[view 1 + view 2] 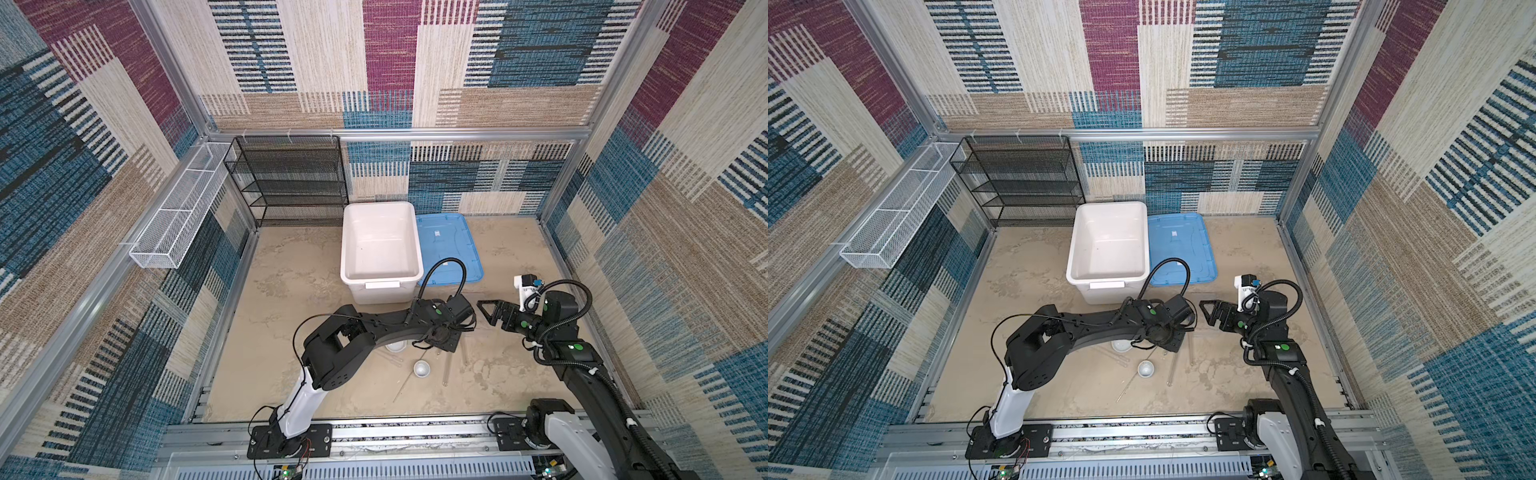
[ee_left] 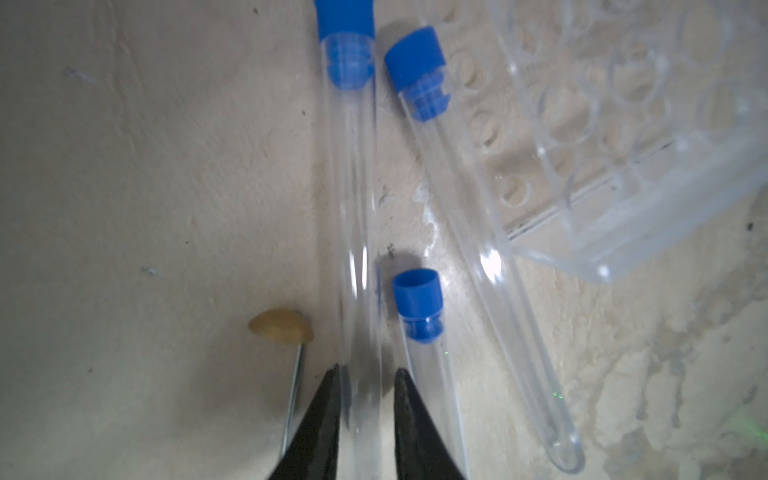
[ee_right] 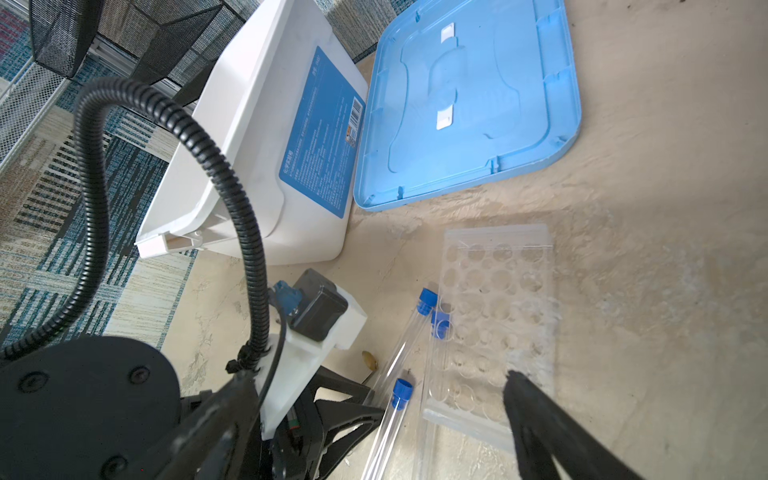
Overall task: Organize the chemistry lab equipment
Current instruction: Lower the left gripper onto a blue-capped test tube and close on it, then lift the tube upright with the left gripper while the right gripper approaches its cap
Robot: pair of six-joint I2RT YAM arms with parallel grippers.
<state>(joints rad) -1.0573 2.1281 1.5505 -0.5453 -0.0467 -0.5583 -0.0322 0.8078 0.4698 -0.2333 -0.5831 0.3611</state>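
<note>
Tube: long clear blue-capped tube (image 2: pixel 353 187), near the clear rack (image 2: pixel 623 145), two sister tubes (image 2: pixel 478 249) between.
Left gripper (image 2: pixel 365 370): jaws narrow, straddling that tube; firm pinch cannot be told.
Right gripper (image 1: pixel 484 312): jaws spread wide, empty, near the rack.
Left wrist view: shows fingertips (image 2: pixel 324 415) at the tube, hidden under the left arm (image 1: pixel 374 328) in both top views.
Top view: white dish (image 1: pixel 421 368), unseen from the wrists.
</note>
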